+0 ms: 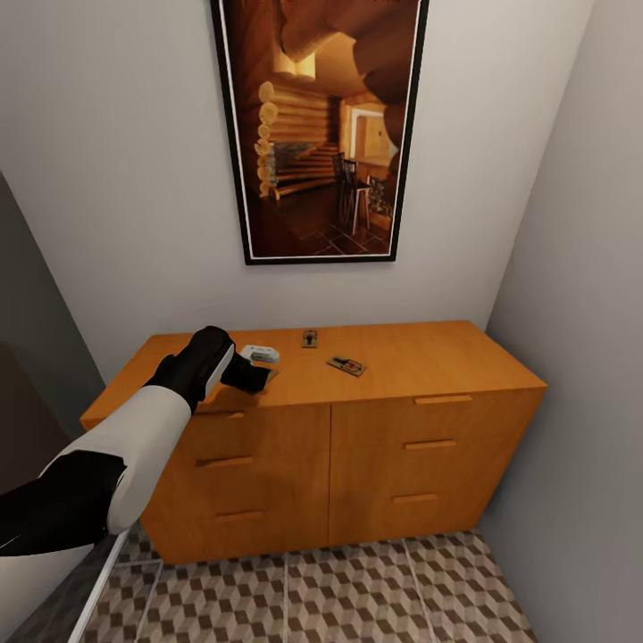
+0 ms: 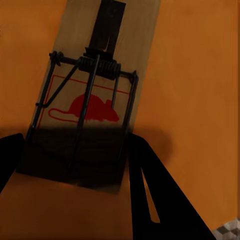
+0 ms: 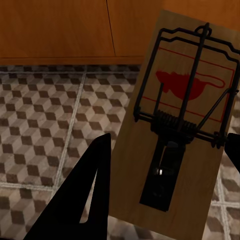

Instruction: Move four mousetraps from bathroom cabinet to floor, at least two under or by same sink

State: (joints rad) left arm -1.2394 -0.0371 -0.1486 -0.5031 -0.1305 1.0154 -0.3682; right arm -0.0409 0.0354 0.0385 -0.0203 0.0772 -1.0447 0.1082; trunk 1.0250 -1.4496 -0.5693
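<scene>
Overhead, the left arm reaches forward over the cabinet (image 1: 375,429), its left gripper (image 1: 254,377) low on the top near the front left. Its wrist view shows dark fingers (image 2: 160,200) spread either side of a mousetrap (image 2: 95,100) lying flat, printed with a red mouse outline, no readable words. Two more traps (image 1: 310,338) (image 1: 347,365) lie further right. The right gripper (image 3: 165,170) pinches another trap (image 3: 180,125) above the bathroom floor (image 3: 45,125).

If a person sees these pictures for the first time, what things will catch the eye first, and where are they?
Most striking is the large dark-framed picture of a log cabin interior on the pale wall, above the low orange-brown wooden cabinet. On the cabinet top lie small brown wooden mousetraps, and the left gripper reaches to one of them. In the right wrist view, the right gripper holds another mousetrap with a red mouse print above the cube-patterned tile floor.
</scene>
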